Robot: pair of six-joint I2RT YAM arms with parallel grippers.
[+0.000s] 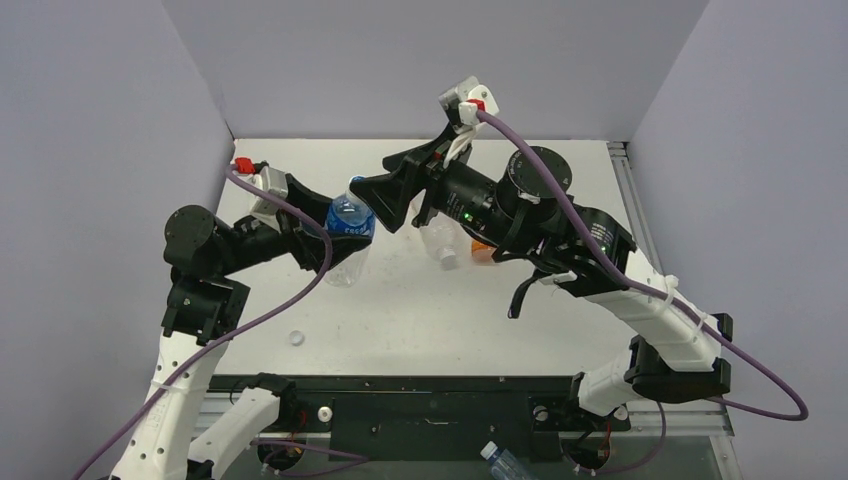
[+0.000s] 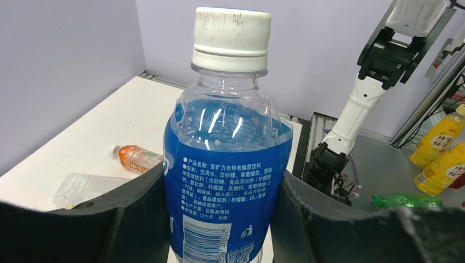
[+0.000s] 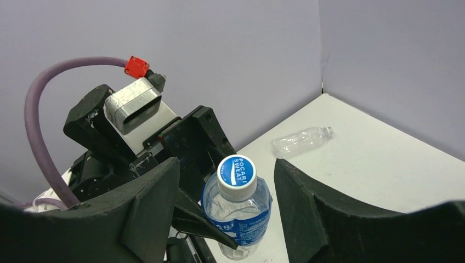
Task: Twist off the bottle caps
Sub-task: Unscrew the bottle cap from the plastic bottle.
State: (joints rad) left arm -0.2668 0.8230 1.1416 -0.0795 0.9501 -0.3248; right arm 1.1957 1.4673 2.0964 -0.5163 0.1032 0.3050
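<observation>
Here, left jaws gripping one bottle (image 2: 227,181), right jaws open short of its one cap (image 3: 236,176)

White ridged cap (image 2: 232,39), faintly brown-smudged, blue on top with white lettering. Clear bottle (image 2: 227,181), blue label, white print and barcode. Orange-labelled second bottle (image 2: 137,157) on white table (image 1: 420,320). Black fingers (image 3: 148,208), purple cable (image 3: 33,118), lilac walls (image 1: 400,60).

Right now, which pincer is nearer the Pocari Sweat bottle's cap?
Left. The right pincer is open and still short of the cap, with no finger beside it. The left pincer clamps the Pocari Sweat bottle lower down, on its blue label.
</observation>
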